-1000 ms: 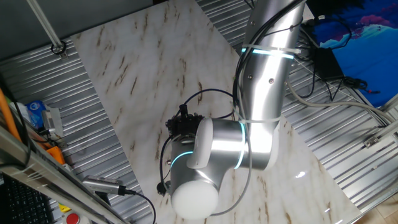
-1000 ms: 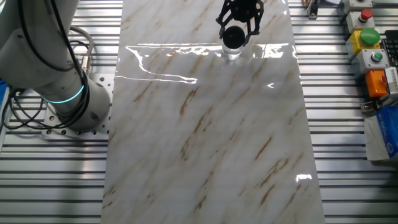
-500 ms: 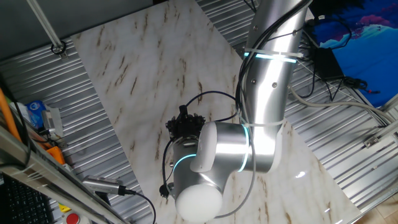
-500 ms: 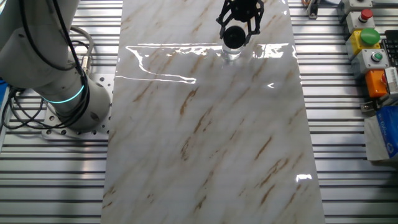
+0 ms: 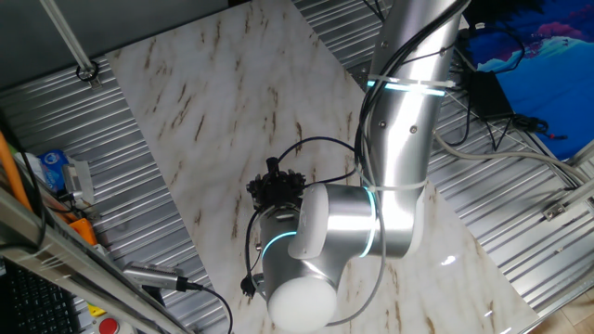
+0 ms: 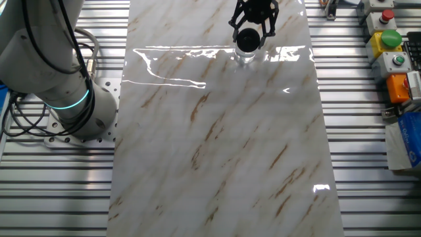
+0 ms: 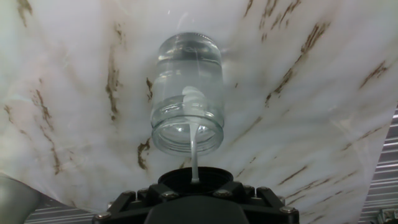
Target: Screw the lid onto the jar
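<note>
Holding the lid (image 6: 247, 39) clamped in the gripper (image 6: 253, 20) right above the jar (image 7: 186, 93), which is standing open on the table (image 6: 217, 145), barely shifting since a second ago though the arm (image 5: 394, 139) is leaning, so threading not started.

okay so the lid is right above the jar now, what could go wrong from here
The lid sits in the gripper above the open mouth of the jar, not yet seated. If it comes down off-centre or tilted, the thread may cross and jam.

The jar stands loose on the smooth marble table with nothing bracing it, so twisting may simply spin or tip it.

The arm hides the jar in one fixed view, so checking alignment is harder.
</note>
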